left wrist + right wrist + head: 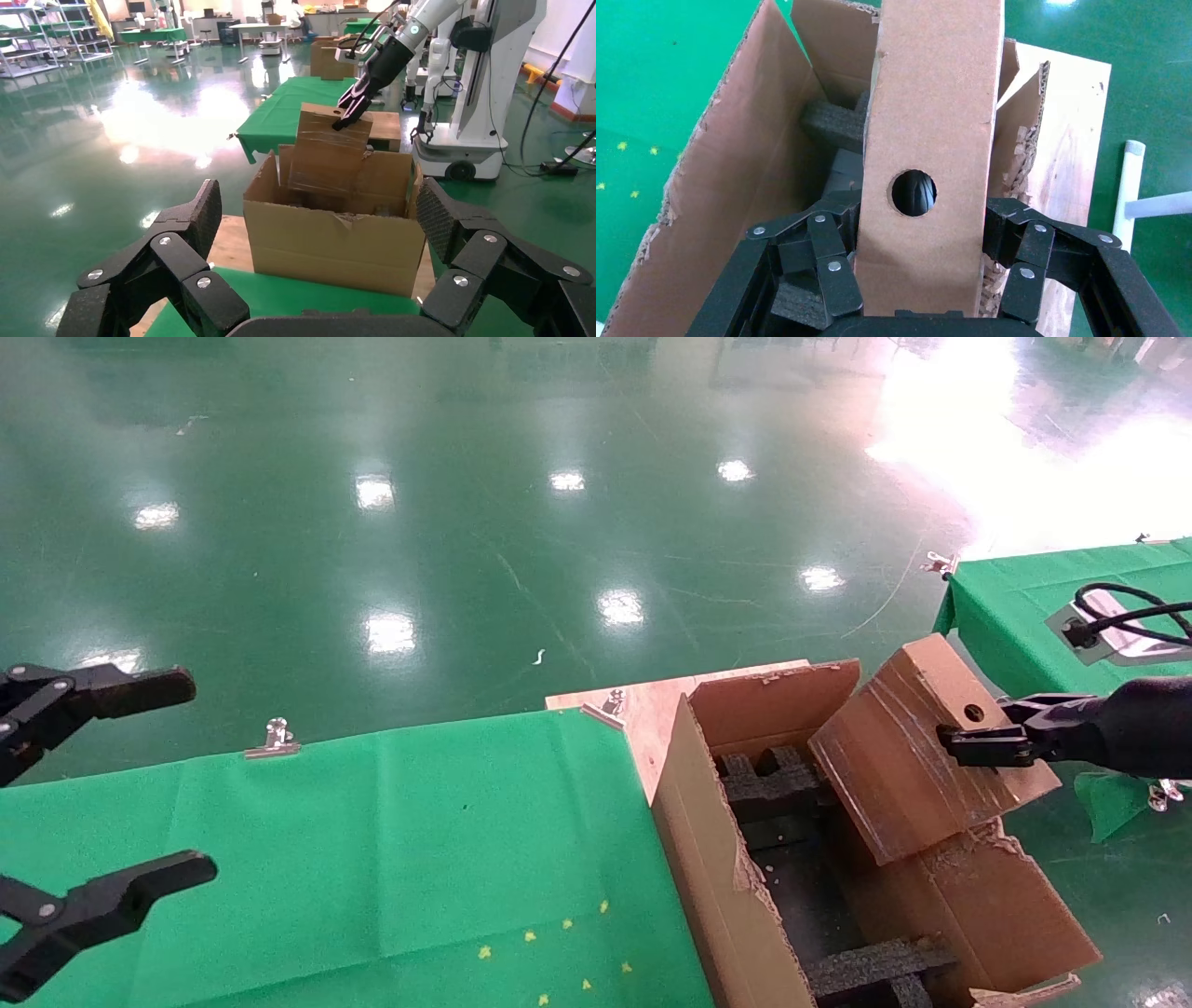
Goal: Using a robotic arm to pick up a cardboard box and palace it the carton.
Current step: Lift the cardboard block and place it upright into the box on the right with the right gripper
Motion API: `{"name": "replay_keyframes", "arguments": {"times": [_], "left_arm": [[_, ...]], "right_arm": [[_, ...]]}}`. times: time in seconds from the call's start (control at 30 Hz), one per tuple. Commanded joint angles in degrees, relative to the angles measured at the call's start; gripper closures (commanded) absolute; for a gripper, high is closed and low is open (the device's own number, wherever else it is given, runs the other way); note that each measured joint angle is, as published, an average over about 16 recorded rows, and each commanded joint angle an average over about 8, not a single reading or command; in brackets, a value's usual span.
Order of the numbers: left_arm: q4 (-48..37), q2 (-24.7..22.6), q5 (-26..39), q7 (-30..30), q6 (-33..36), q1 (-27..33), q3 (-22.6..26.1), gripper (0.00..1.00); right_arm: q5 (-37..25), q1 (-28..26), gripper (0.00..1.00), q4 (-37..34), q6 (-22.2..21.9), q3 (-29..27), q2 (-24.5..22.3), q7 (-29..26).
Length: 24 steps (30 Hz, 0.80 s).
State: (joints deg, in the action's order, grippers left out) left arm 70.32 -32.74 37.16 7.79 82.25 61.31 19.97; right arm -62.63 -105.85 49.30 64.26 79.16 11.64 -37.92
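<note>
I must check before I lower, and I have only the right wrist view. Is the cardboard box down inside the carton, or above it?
Observer: Mostly above. In the head view the cardboard box, held by the right gripper, is tilted, and its upper end stands well over the rim of the carton.
Operator: Does its lower end touch the foam?
Observer: I cannot tell. In the left wrist view the carton's near wall hides that end.
Operator: Where is the left arm?
Observer: The left gripper is parked over the green table, apart from the carton, jaws open.
</note>
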Motion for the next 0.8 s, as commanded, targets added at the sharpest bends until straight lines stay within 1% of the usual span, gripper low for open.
{"name": "replay_keyframes", "arguments": {"times": [0.03,0.17,0.47,0.67,0.8], "left_arm": [[0.0,0.0,0.0,0.0,0.0,0.0,0.0,0.00],[0.0,0.0,0.0,0.0,0.0,0.0,0.0,0.00],[0.0,0.0,0.0,0.0,0.0,0.0,0.0,0.00],[0.0,0.0,0.0,0.0,0.0,0.0,0.0,0.00],[0.0,0.0,0.0,0.0,0.0,0.0,0.0,0.00]], "right_arm": [[0.0,-0.1,1.00,-0.3,0.0,0.0,0.2,0.1],[-1.1,0.5,1.00,-0.3,-1.6,0.7,0.3,-2.6],[-3.7,2.6,1.00,2.5,-4.0,2.7,-0.5,-7.0],[-3.7,5.0,1.00,3.4,-6.8,4.1,-0.2,-8.8],[-3.7,6.9,1.00,3.1,-9.3,5.0,0.8,-9.2]]}}
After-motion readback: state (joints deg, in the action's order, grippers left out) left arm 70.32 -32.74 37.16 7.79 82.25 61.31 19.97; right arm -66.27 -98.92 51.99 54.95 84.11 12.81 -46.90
